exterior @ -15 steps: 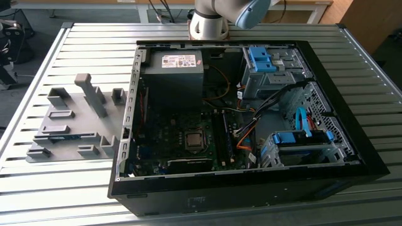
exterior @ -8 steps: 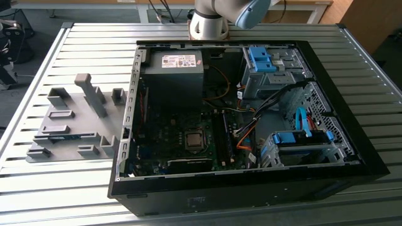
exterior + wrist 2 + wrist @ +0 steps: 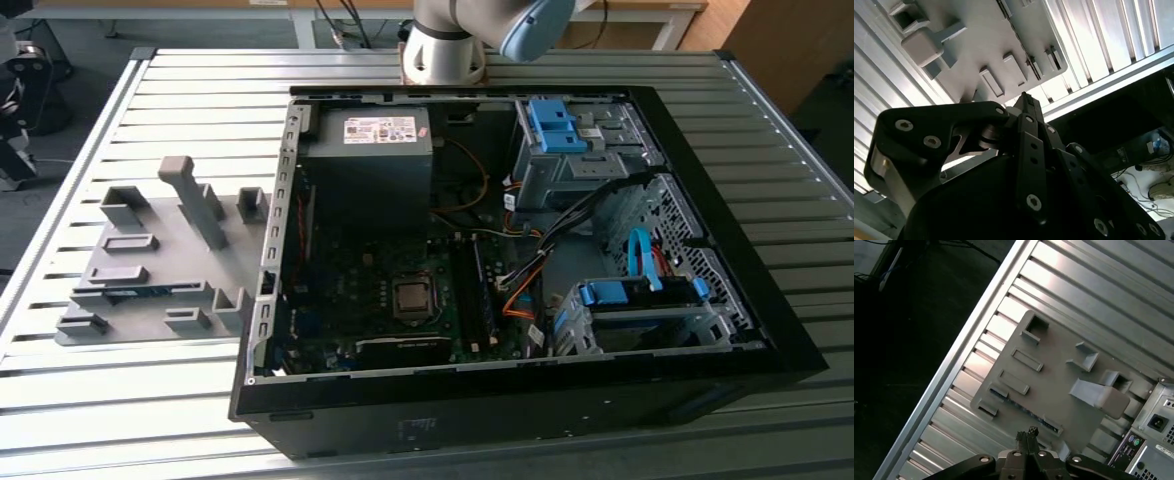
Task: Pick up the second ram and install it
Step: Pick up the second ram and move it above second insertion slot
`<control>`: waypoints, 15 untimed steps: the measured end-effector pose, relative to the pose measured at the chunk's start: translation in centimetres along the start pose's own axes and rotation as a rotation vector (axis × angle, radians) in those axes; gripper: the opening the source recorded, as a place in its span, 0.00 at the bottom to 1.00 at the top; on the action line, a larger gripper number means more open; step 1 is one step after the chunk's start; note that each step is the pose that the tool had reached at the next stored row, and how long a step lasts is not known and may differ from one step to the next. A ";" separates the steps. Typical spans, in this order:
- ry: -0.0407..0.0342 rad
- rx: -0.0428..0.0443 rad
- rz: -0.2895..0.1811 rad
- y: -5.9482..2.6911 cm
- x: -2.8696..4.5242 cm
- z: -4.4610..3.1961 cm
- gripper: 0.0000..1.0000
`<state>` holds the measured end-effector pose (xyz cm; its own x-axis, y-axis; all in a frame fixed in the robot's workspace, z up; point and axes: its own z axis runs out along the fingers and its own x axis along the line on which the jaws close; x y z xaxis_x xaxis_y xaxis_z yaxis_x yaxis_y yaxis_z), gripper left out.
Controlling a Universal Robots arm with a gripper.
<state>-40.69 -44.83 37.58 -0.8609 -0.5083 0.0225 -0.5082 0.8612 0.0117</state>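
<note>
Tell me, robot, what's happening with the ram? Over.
Fingers shut, empty, above grey holder. Second ram lying in holder, untouched. Nothing blocking it.

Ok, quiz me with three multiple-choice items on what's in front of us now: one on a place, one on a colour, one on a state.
1. In the exterior view, the grey holder plate lies:
A) on that view's left of the PC case
B) inside the case
C) on that view's right of it

2. The drive-bay clips are:
A) red
B) blue
C) yellow

3. The gripper is:
A) wide open
B) clamped on the second ram
C) shut and empty

Answers:
1 A, the plate sits on the slatted table beside the case.
2 B, the clips show blue.
3 C, in both wrist views the fingertips meet with nothing between them, and the second ram lies in the plate.
</note>
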 end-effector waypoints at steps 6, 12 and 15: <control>0.0013 0.0024 -0.109 0.00 0.00 0.02 0.11; 0.0027 0.0049 -0.216 0.00 0.00 0.03 0.11; 0.0034 0.0065 -0.290 0.00 0.00 0.04 0.11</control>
<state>-40.69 -44.83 37.53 -0.6798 -0.7330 0.0225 -0.7330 0.6801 0.0117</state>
